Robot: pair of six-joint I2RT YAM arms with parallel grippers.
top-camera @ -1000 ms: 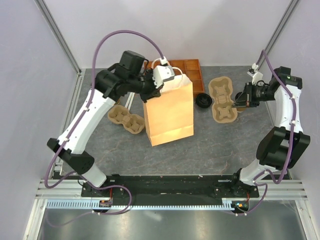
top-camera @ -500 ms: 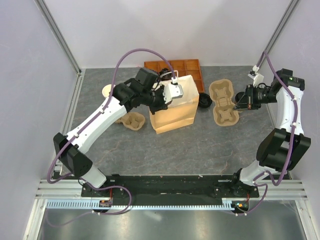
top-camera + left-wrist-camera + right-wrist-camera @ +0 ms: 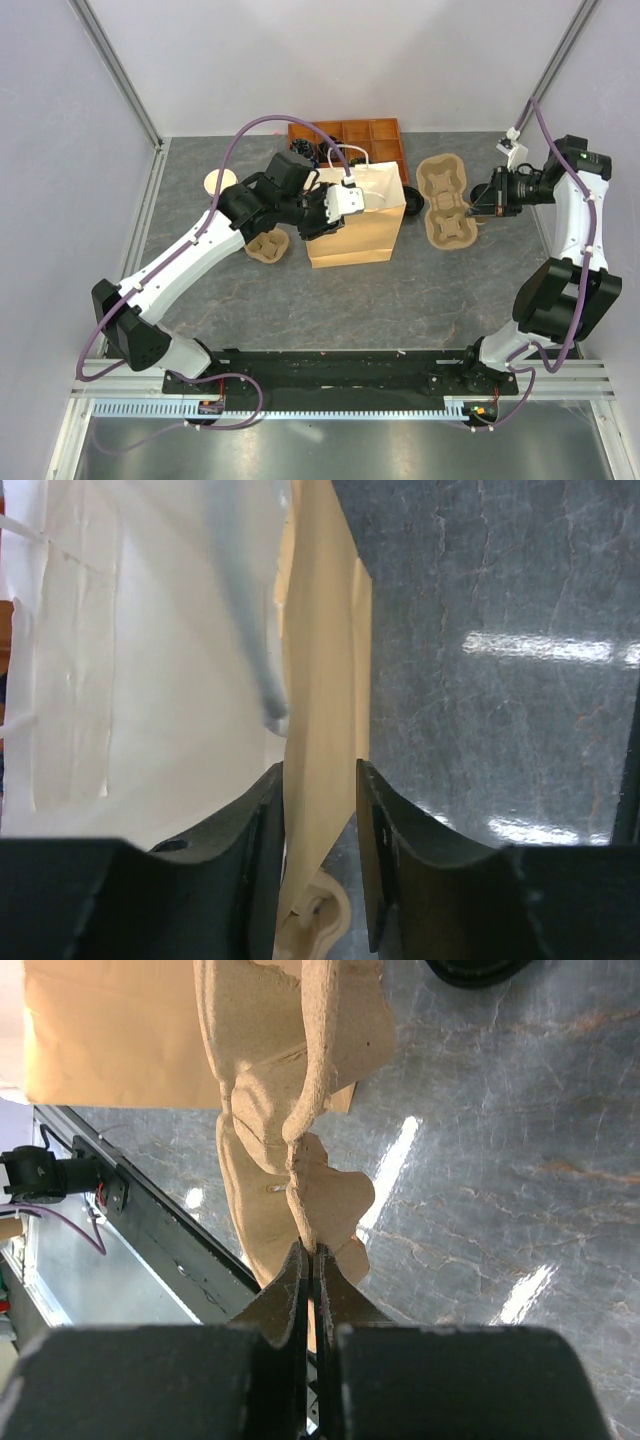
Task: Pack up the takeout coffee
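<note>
A kraft paper bag (image 3: 358,220) with white handles stands on the table, mouth up. My left gripper (image 3: 335,208) is at its left top edge; in the left wrist view that gripper (image 3: 318,770) is open, its fingers straddling the bag's wall (image 3: 322,660) with a gap on the right side. My right gripper (image 3: 482,201) is shut on the rim of a pulp cup carrier (image 3: 445,200), the same carrier (image 3: 290,1110) pinched at the fingertips (image 3: 308,1252). I cannot make out the takeout coffee; dark shapes at the tray's left end sit partly behind the left arm.
An orange compartment tray (image 3: 372,135) lies behind the bag. A loose black lid (image 3: 412,203) sits between bag and held carrier. A second pulp carrier (image 3: 265,245) lies left of the bag. A lidless pale cup (image 3: 215,182) stands at far left.
The bag, held raised a second ago, has come down and right, and now stands on the table. The left gripper has opened on its edge. The right arm has barely moved.
</note>
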